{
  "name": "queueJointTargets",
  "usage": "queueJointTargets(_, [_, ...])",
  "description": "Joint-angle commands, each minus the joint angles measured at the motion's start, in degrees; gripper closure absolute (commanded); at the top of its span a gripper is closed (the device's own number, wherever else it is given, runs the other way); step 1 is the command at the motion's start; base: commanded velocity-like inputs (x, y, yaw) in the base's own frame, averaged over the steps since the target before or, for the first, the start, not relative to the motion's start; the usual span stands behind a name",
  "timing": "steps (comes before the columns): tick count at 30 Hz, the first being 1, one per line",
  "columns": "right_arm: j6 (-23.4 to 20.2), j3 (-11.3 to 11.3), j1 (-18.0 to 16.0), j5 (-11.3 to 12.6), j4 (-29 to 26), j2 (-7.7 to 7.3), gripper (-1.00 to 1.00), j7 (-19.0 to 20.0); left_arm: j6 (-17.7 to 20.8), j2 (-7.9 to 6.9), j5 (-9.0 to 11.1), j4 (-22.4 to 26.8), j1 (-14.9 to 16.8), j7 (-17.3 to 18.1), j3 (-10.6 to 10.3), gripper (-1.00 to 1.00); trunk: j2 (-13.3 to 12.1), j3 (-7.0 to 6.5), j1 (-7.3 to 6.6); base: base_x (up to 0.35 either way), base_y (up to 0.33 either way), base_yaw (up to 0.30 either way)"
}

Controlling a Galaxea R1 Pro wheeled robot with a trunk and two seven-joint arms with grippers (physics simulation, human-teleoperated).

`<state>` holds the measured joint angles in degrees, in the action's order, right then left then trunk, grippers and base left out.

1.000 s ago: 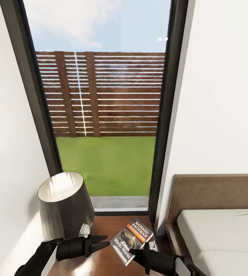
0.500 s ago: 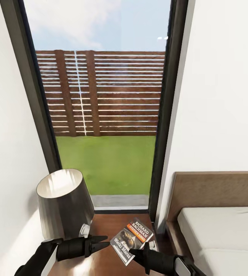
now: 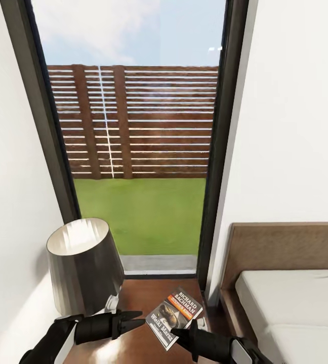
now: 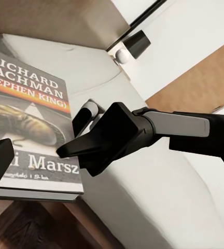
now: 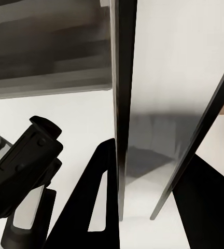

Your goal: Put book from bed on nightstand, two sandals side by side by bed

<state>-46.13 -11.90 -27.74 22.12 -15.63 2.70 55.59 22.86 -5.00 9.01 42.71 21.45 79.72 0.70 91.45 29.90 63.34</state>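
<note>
The book (image 3: 174,315), dark-covered with an orange band and "RICHARD BACHMAN" lettering, hangs tilted just over the glossy brown top of the nightstand (image 3: 141,293). My right gripper (image 3: 183,332) is shut on its near corner. In the left wrist view the book's cover (image 4: 31,114) lies behind the right gripper (image 4: 73,150). Between the right gripper's fingers (image 5: 104,197) the book (image 5: 143,129) shows edge-on. My left gripper (image 3: 142,318) points at the book from the left, open and holding nothing. The bed (image 3: 290,303) lies to the right. The sandals are out of view.
A grey lamp shade (image 3: 83,265) stands on the nightstand's left half, close to my left arm. A tall dark-framed window (image 3: 138,151) rises behind, with a fence and grass outside. White walls close in on both sides. The wooden headboard (image 3: 285,247) borders the nightstand.
The whole picture has shifted a little, so the lamp and headboard sit slightly higher in it. Both grippers and the book keep their places relative to each other.
</note>
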Motion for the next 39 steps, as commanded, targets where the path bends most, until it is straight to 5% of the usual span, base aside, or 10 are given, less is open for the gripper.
queueJointTargets(1, [-0.36,-0.23,-0.03,0.11,-0.01,0.02,1.0,0.13,0.6,-0.01,0.12,0.0,0.02,0.17,0.0,-1.0,0.45,0.25,0.22,0.0,0.0,0.0])
queueJointTargets(19, [-0.18,-0.24,-0.03,0.11,-0.01,-0.06,1.0,0.2,0.6,-0.01,0.13,0.0,0.01,0.17,0.0,-1.0,7.67,3.48,4.18,0.0,0.0,0.0])
queueJointTargets(27, [5.82,-0.18,-0.03,0.43,0.03,-0.06,1.0,0.22,0.59,-0.01,0.13,0.0,0.01,0.17,0.0,-1.0,10.88,4.91,5.93,0.0,0.0,0.0])
queueJointTargets(39, [6.41,-0.15,-0.03,0.47,0.02,-0.06,1.0,0.22,0.54,-0.01,0.13,0.0,0.0,0.1,-0.01,-1.0,15.69,7.07,8.57,0.0,0.0,0.0])
